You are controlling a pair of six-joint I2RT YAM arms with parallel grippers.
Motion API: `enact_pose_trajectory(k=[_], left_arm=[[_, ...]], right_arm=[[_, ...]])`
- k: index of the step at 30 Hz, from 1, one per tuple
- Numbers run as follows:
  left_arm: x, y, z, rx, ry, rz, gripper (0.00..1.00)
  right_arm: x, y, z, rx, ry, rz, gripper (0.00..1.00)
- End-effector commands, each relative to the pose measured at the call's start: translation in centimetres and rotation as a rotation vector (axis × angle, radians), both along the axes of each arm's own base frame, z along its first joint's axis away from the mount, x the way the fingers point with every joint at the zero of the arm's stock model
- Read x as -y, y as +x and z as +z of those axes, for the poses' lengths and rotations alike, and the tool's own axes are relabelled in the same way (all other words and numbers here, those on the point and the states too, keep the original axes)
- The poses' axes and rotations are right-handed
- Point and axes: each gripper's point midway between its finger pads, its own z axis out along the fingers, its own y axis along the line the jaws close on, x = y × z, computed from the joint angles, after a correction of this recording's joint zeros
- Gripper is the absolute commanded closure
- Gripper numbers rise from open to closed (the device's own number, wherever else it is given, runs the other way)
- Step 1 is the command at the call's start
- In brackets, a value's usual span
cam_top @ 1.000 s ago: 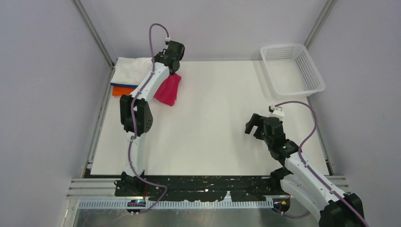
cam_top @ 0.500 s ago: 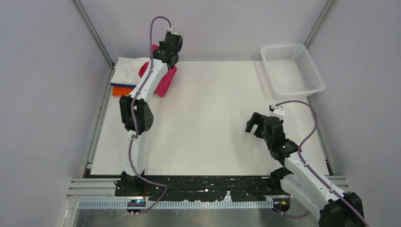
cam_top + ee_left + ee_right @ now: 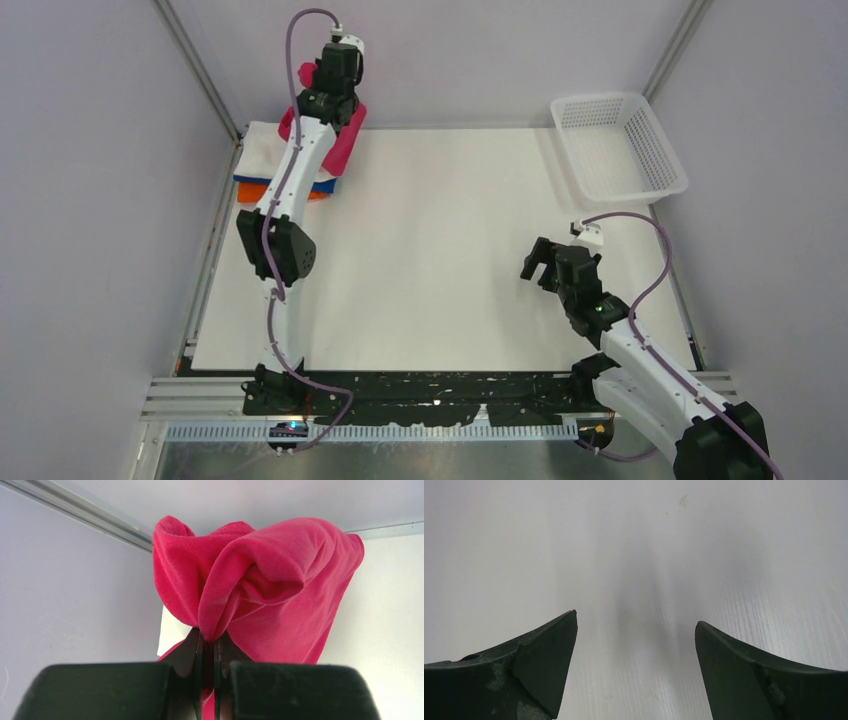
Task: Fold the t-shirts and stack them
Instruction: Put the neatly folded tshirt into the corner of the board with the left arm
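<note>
The magenta-red shirt (image 3: pixel 347 148) hung bunched in the far-left corner of the table (image 3: pixel 440 230), over the right-hand part of the pile (image 3: pixel 258 170) there. In that pile a white shirt (image 3: pixel 262 150) lay on top, and a blue shirt (image 3: pixel 248 181) and an orange shirt (image 3: pixel 252 193) showed only as thin edges beneath it.

The left gripper (image 3: pixel 335 95) held the magenta-red shirt, and in the wrist view its fingers (image 3: pixel 197 647) were pressed together on a thick fold of the cloth (image 3: pixel 280 575). The rest of the shirt bulged out beyond the tips and trailed down past them. From above, the bundle's long axis ran from far to near. It lay roughly along the pile's right edge, and the pile itself lay below and to the left of the fingers.

We judged that the next move would be to lower the shirt and lay it on the white one. That move turned on the sideways offset, since a straight drop looked likely to leave part of the cloth off the pile's right side.

We could not tell whether the shirt was already touching the pile.

The right gripper (image 3: pixel 535 268) was well apart, low over bare table on the near right, with its fingers (image 3: pixel 544 650) spread wide and nothing between them. The white mesh basket (image 3: pixel 600 98) sat beyond it at the far right. The left arm was plainly the one nearer the pile.
</note>
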Motion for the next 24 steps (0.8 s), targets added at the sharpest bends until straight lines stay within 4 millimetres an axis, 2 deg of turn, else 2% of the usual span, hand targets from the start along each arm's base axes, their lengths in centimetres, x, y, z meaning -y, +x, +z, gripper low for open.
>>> enact_pose_trajectory(k=[1, 10, 21, 22, 23, 24], left_arm=[[-1.8, 0.4, 5.6, 0.159, -0.068, -0.013, 1.0], [-6.2, 4.0, -0.2, 0.094, -0.116, 0.018, 1.0], [-11.7, 5.2, -2.4, 0.095, -0.116, 0.099, 1.0], [-12.4, 5.3, -2.6, 0.1, -0.107, 0.119, 0.93], [-12.9, 5.4, -2.7, 0.106, -0.101, 0.133, 0.8], [-13.6, 5.5, -2.8, 0.116, -0.094, 0.154, 0.61]], right_arm=[[0.3, 1.0, 1.0, 0.034, -0.01, -0.022, 0.05], [1.1, 0.8, 0.9, 0.034, -0.04, -0.052, 0.05], [1.5, 0.6, 1.0, 0.029, -0.052, -0.07, 0.05], [1.5, 0.6, 1.0, 0.03, -0.052, -0.071, 0.05], [1.5, 0.6, 0.9, 0.029, -0.052, -0.072, 0.05], [1.6, 0.5, 1.0, 0.031, -0.051, -0.074, 0.05]])
